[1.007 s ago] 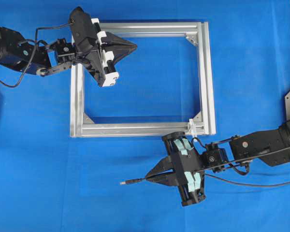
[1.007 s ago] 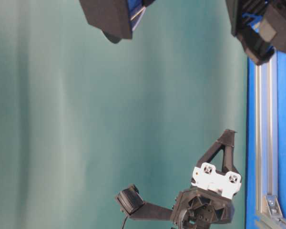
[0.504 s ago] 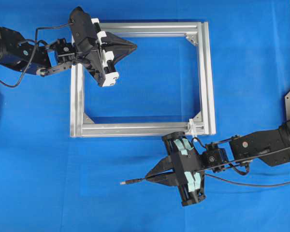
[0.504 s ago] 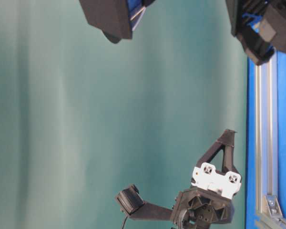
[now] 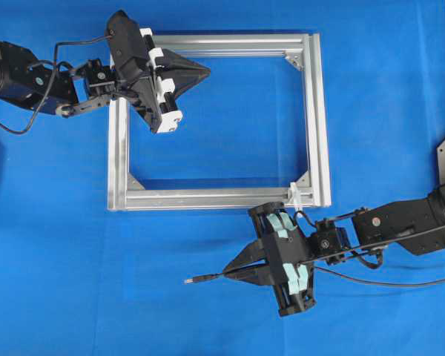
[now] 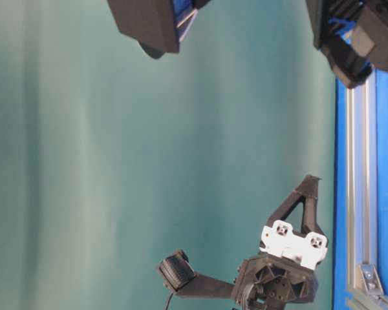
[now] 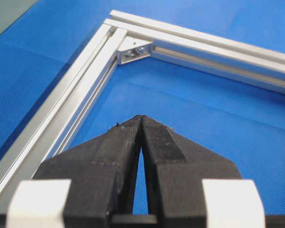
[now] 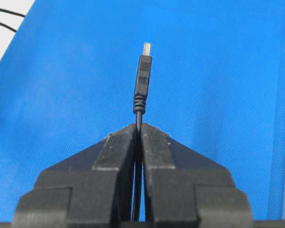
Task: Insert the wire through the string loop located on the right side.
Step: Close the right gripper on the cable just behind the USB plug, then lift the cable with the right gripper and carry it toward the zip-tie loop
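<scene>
The wire (image 5: 196, 280) is a thin black cable ending in a small plug that points left over the blue mat. My right gripper (image 5: 228, 275) is shut on the wire just behind the plug, below the frame's lower right corner. In the right wrist view the plug of the wire (image 8: 143, 80) sticks out straight ahead of the closed right gripper (image 8: 140, 126). The string loop (image 5: 295, 194), tiny and white, stands on the frame's lower right corner, above and to the right of the gripper. My left gripper (image 5: 208, 72) is shut and empty, its tips over the frame's upper left inside; it shows the same in the left wrist view (image 7: 141, 117).
A square aluminium frame (image 5: 317, 111) lies flat on the blue mat, with silver corner brackets (image 7: 134, 50) inside its corners. The wire's tail trails right under the right arm (image 5: 400, 222). The table-level view shows the left gripper (image 6: 309, 182) beside the frame rail (image 6: 355, 194).
</scene>
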`<state>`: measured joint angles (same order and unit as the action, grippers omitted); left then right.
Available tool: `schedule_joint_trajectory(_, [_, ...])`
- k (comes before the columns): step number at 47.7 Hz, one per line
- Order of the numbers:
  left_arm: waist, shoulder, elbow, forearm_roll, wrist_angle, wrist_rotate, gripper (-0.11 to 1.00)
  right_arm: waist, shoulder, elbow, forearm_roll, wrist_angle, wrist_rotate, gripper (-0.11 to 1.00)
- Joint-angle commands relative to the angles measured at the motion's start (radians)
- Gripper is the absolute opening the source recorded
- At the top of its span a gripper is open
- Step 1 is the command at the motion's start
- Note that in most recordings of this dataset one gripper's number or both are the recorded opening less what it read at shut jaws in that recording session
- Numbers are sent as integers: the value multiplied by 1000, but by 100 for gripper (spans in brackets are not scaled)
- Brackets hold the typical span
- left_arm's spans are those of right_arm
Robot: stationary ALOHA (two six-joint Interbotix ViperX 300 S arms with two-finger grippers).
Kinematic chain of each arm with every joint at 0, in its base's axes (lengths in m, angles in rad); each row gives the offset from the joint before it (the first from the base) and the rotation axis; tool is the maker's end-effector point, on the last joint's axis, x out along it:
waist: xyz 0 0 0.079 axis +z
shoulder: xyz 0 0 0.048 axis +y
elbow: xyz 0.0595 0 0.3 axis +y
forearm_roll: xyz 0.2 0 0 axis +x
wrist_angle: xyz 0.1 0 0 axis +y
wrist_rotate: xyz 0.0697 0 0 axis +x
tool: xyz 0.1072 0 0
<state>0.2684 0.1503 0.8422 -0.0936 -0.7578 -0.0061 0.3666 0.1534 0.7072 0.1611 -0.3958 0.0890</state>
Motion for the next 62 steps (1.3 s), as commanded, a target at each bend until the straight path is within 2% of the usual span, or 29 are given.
schedule_joint_trajectory(1, [-3,-32,-8,2,-6,-2,0,2,-29,-18,0,-3,-3,-4])
schedule_joint_trajectory(11, [-2,-32,-8,3,-5,-2,0,3,-44,9,0,-2,-2,-4])
schedule_joint_trajectory(19, [-3,-32,-8,2,-6,-2,0,5,-107,107,9,-6,3,-4])
schedule_joint_trajectory(42, [-8,-32,-8,2,-6,-2,0,28,-457,465,11,31,6,-4])
schedule_joint_trajectory(53, [-8,-32,-14,2,-6,-2,0,28,-634,571,12,161,6,-4])
schedule_joint_trajectory(62, [-8,-32,-14,2,-8,-2,0,25,-746,635,12,183,6,-4])
